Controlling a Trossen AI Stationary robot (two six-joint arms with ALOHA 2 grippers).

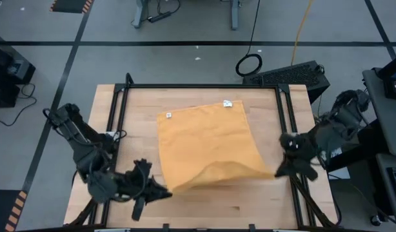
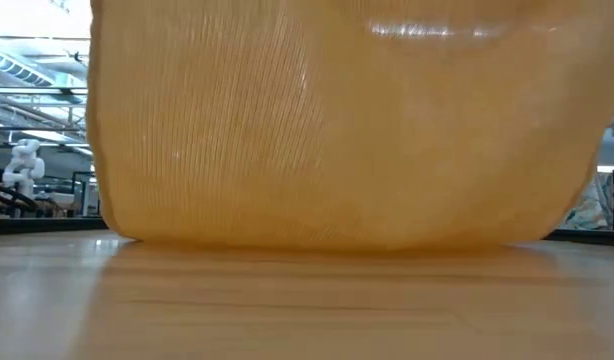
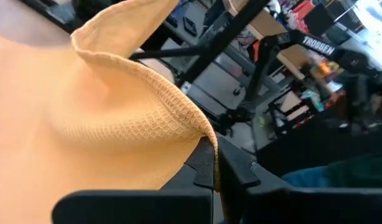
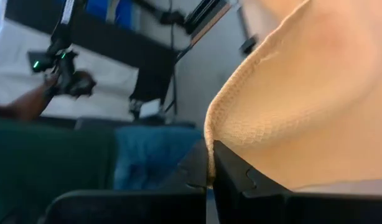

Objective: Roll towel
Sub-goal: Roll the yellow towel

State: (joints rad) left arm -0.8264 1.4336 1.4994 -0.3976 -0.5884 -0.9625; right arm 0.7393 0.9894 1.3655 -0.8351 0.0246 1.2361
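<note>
A mustard-yellow towel (image 1: 207, 145) lies spread across the middle of a wooden table (image 1: 262, 206), seen from above. Its far edge rests flat and carries two small white tags. Its near edge is lifted off the wood, sagging in the middle between two raised corners.

The left gripper (image 1: 160, 191) is at the towel's near left corner. From its wrist camera, the two dark fingers (image 3: 203, 165) are pressed together with the waffle-weave hem pinched between them, and the cloth (image 3: 85, 124) fans away from the grip.

The right gripper (image 1: 280, 169) is at the towel's near right corner, by the table's right side. Its wrist camera shows its fingers (image 4: 231, 171) likewise clamped together on the folded edge of the cloth (image 4: 303, 106).

From table height, the raised towel (image 2: 337, 130) fills nearly the whole view like a hanging curtain, its lower fold touching the tabletop (image 2: 307, 310).
</note>
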